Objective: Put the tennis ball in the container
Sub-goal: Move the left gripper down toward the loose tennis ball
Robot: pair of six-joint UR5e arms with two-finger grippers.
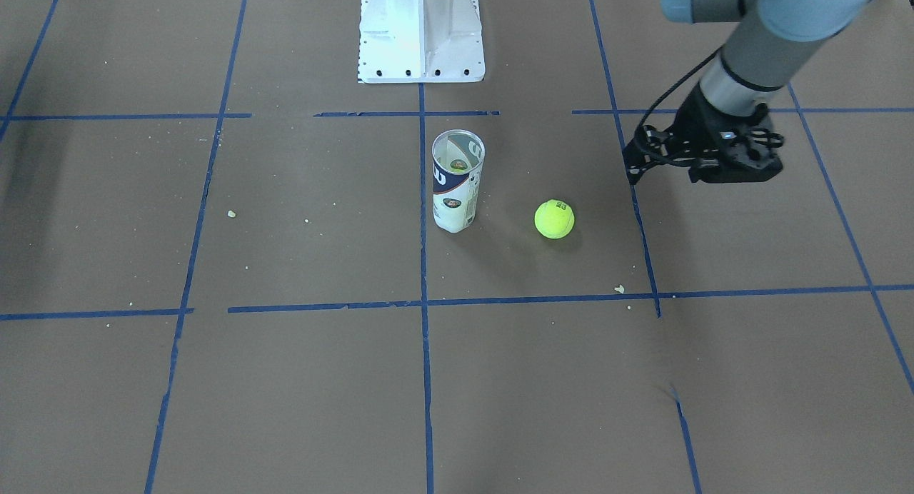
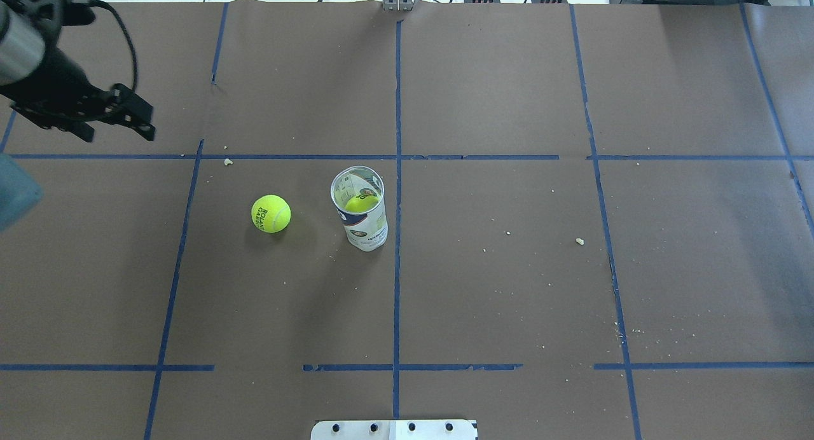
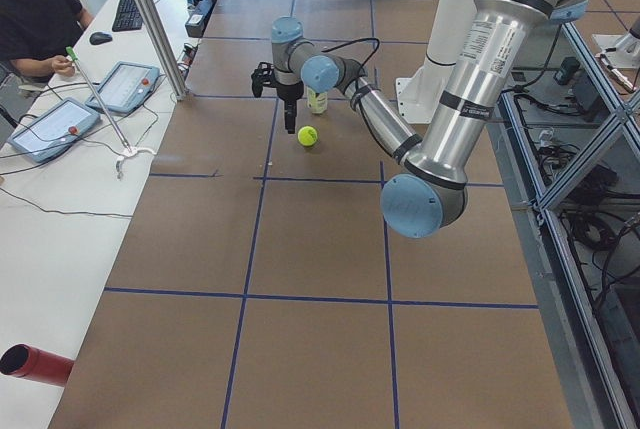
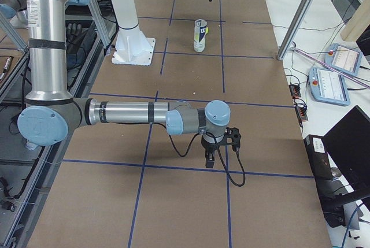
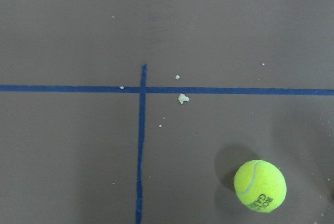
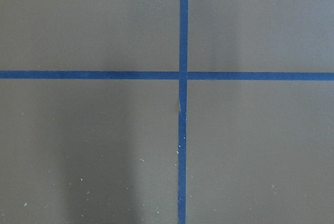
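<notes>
A neon yellow-green tennis ball [image 1: 554, 218] [image 2: 271, 213] [image 5: 260, 186] lies on the brown table, a short way from the container. The container [image 1: 458, 181] [image 2: 360, 208] [image 4: 200, 35] is a clear tube with a white and navy label. It stands upright and open-topped, and another ball [image 2: 360, 203] shows inside it. My left gripper [image 1: 633, 171] [image 2: 146, 123] [image 3: 290, 127] hangs above the table beyond the loose ball, apart from it; its fingers are wide open and hold nothing. My right gripper [image 4: 209, 162] shows only in the exterior right view, far from both, and it is open and empty.
The white robot base [image 1: 421, 37] [image 2: 394, 429] stands behind the tube. Blue tape lines and small crumbs [image 5: 183, 98] mark the table. A metal post [image 3: 150, 19], tablets [image 3: 125, 84] and a seated person [image 3: 35, 19] are along one side, and a red cylinder [image 3: 35, 364] lies near the corner.
</notes>
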